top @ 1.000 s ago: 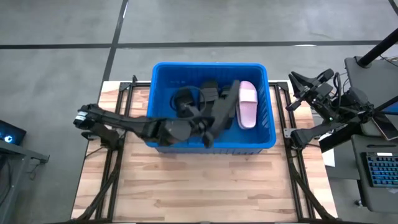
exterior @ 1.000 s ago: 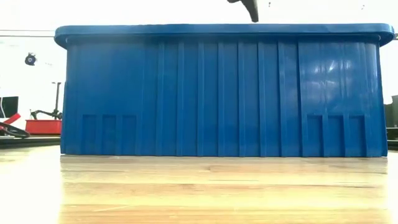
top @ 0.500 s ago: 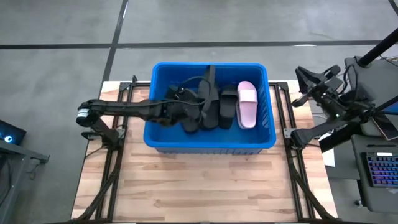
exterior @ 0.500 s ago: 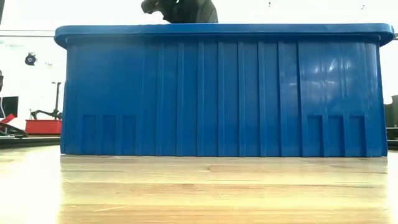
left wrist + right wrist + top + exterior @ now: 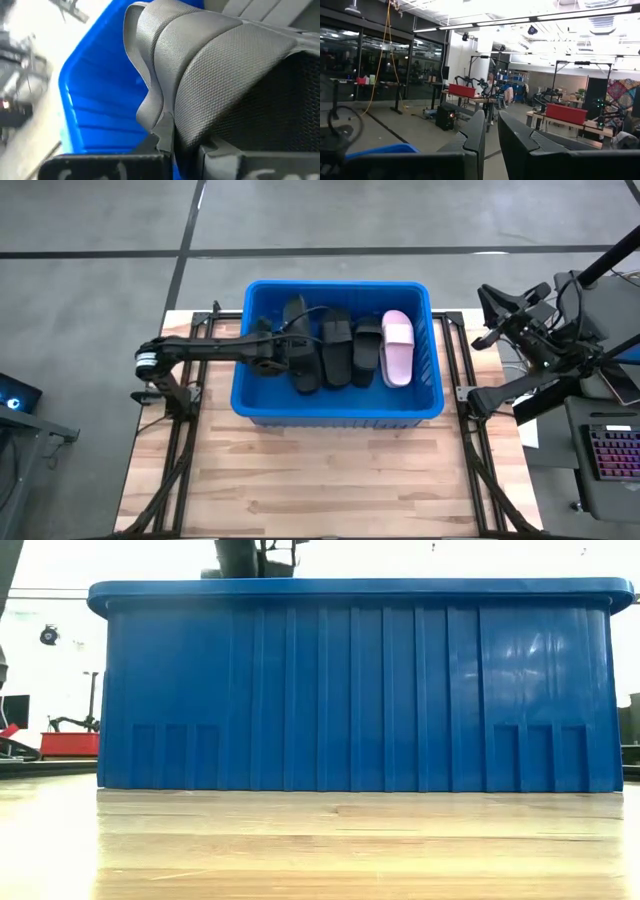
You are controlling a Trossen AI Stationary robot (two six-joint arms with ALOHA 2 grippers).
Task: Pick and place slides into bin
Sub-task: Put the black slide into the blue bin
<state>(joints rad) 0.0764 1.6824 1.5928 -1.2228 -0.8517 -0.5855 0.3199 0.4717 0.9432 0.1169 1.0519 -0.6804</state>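
Observation:
The blue bin stands at the back of the table, midway between left and right; in the low view its near wall fills the picture. Inside lie two black slides and a pale pink slide, side by side. My left gripper reaches into the bin from the left and is shut on a third black slide at the left of the row. My right gripper is raised off the table's right edge, shut and holding nothing. My left gripper pinches the black slide by the edge of its textured strap between its two fingers. The fingers come from the table's left, slanting down into the bin. The slide lies lengthwise beside the other black slides; whether it rests on the bin's floor I cannot tell.
The bin's thick rim stands high above the wooden tabletop. Metal frames run along both sides of the table. A desk with a keyboard stands beyond the right edge.
My left gripper has moved toward the table's left edge and down into the bin, rolling and tipping downward as it went. The black slide, held slanting over the middle of the bin before, now lies lengthwise at the left of the row.

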